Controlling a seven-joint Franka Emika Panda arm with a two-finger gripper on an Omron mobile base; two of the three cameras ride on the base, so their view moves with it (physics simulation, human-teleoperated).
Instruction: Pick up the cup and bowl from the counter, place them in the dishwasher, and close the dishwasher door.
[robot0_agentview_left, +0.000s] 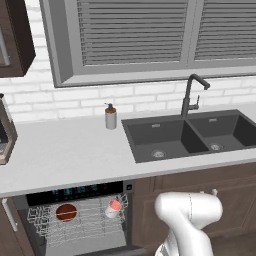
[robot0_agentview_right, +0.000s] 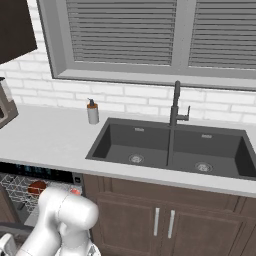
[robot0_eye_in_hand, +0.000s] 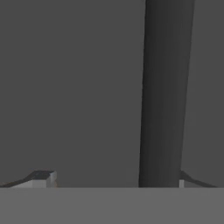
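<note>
Cup and bowl sit in dishwasher rack; door down, rigid, hinged; best taken at bar handle; end effector spread wide astride handle, holding nothing.

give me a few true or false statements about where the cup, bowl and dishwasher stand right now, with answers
1. The bowl lies in the dishwasher rack. True.
2. The cup stands on the counter beside the sink. False: it sits in the rack, to the right of the bowl in the left base view.
3. The dishwasher is shut. False: its rack is in plain sight under the counter.
4. A soap dispenser stands on the counter left of the sink. True.
5. The fingers are clamped on the cup. False: in the hand view they stand wide apart, facing a flat dark grey surface with a dark bar.
</note>
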